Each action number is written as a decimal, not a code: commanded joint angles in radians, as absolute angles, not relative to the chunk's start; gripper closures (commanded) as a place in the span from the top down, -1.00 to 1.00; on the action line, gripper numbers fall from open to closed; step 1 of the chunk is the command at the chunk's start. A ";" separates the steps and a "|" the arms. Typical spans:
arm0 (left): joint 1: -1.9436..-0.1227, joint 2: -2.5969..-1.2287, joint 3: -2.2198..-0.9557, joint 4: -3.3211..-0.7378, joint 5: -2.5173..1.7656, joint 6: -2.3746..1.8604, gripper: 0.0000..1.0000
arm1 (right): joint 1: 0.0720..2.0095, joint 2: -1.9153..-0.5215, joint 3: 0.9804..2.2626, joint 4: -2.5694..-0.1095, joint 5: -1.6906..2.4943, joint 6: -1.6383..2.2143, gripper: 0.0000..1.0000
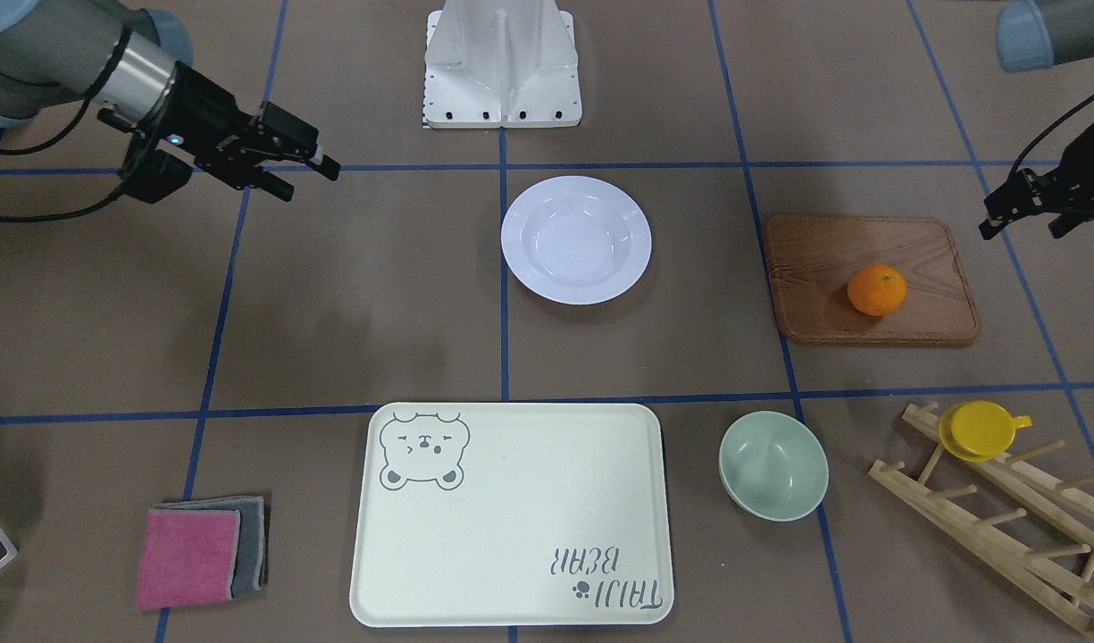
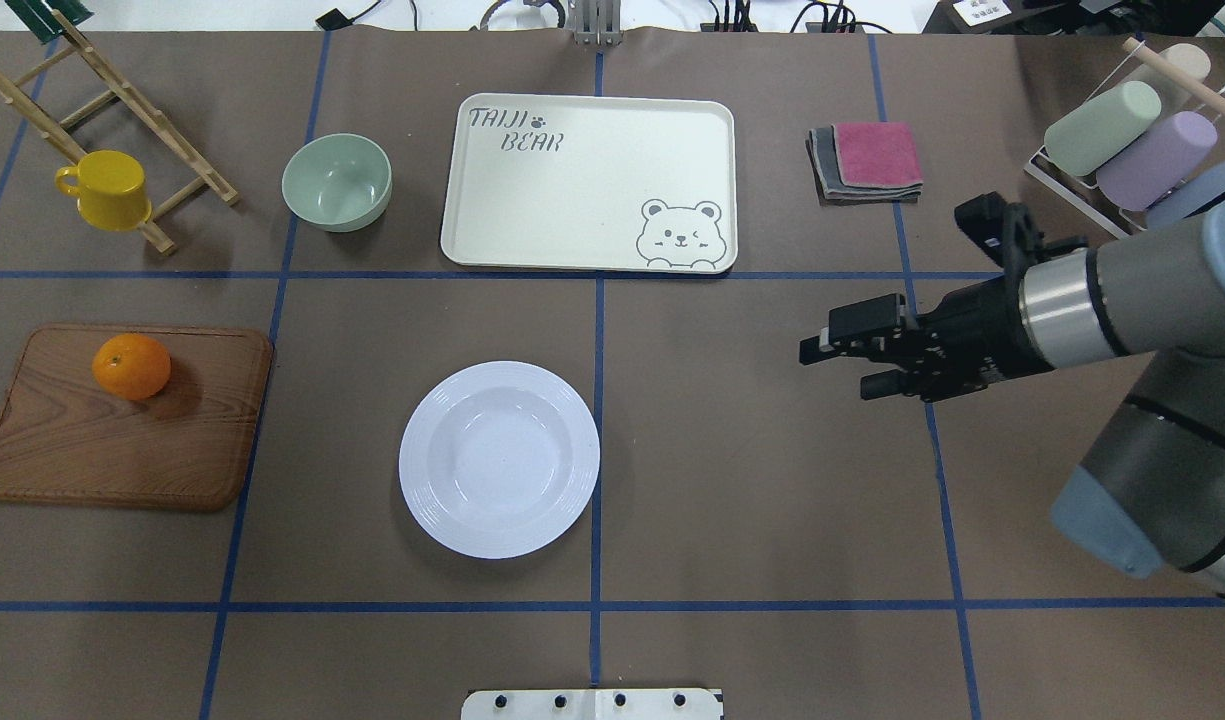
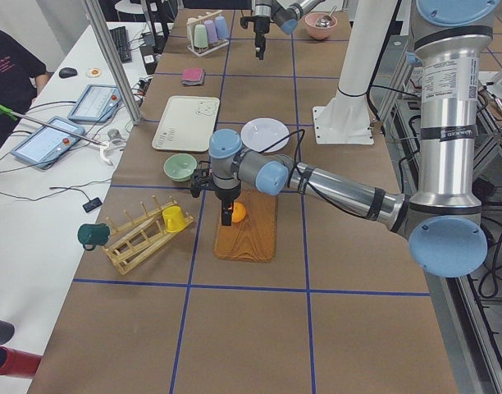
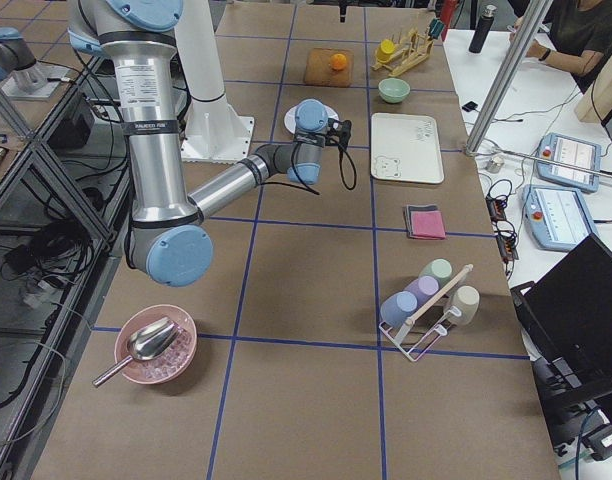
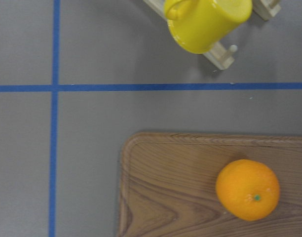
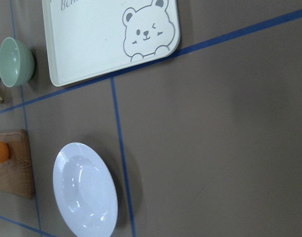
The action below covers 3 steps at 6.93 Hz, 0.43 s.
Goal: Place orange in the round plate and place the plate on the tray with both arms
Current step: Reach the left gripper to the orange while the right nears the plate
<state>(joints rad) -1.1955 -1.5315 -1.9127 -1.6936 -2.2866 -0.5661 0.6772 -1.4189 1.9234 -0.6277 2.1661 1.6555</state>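
Clock bearings taken with the robot's forward as 12.

- Brown paper-covered table [image 2: 752, 500] with a blue tape grid.
- Cream rectangular tray [image 2: 572, 200] with grey bear drawing lay flat at about 12 o'clock from the plate, well apart from it, nothing on it.
- Brown wooden board [image 2: 122, 450] lay at 9 o'clock from the plate.
- Glossy white round plate [image 2: 499, 458] sat on the table near centre, nothing in it.
- Right gripper [image 2: 837, 368] hung at about 3 o'clock from the plate, jaws parted, nothing between them.
- Left gripper [image 1: 1022, 230] hung above the board, fingers apart, clear of the fruit.
- Pale-green bowl [image 2: 336, 182] stood at 9 o'clock from the tray.
- Small bright orange [image 2: 132, 366] rested on the board, toward its 12 o'clock edge, untouched.
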 commanded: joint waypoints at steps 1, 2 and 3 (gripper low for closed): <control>-1.091 -1.583 -1.899 -1.701 -2.273 -0.682 0.98 | 0.513 -1.378 1.922 -0.611 1.987 1.725 0.99; -1.071 -1.597 -1.873 -1.718 -2.251 -0.687 0.98 | 0.485 -1.352 1.919 -0.614 1.959 1.733 0.99; -1.046 -1.608 -1.802 -1.803 -2.231 -0.707 0.98 | 0.465 -1.344 1.917 -0.615 1.942 1.749 0.99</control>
